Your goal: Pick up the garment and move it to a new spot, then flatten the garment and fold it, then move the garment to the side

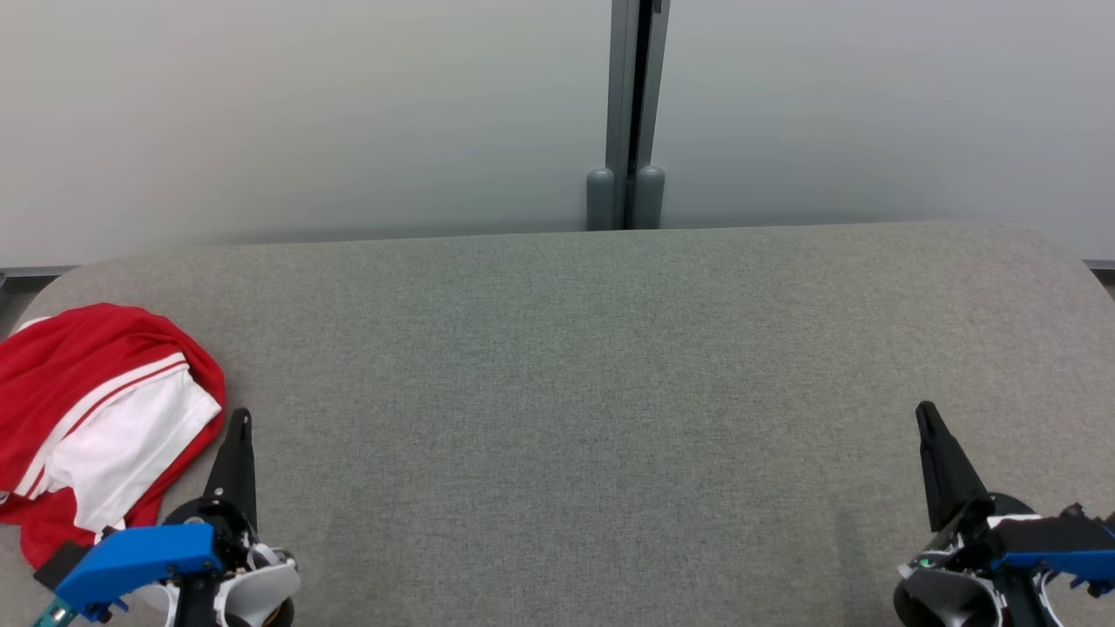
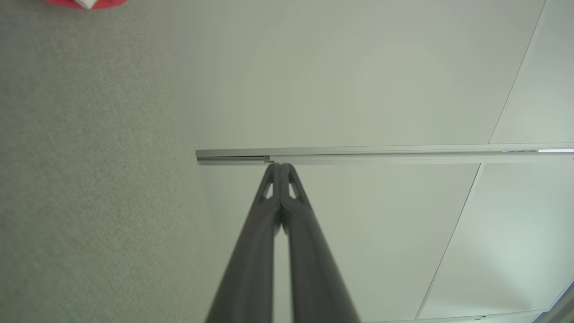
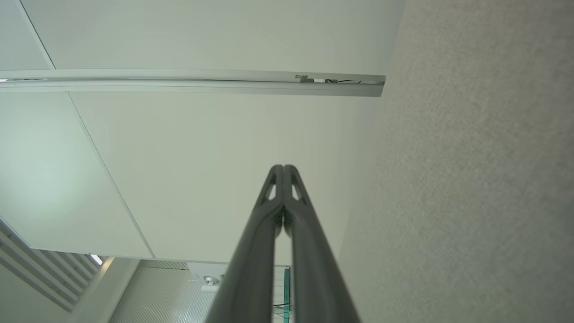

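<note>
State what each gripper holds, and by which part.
Nothing. The left gripper and right gripper are shut and empty; the garment lies beside the left one.

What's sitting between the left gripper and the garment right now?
Nothing. In the head view, a narrow strip of bare grey tabletop separates the left gripper from the red-and-white garment.

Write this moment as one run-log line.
garment: crumpled, left on table | left end effector: shut, empty, beside garment | right end effector: shut, empty
</note>
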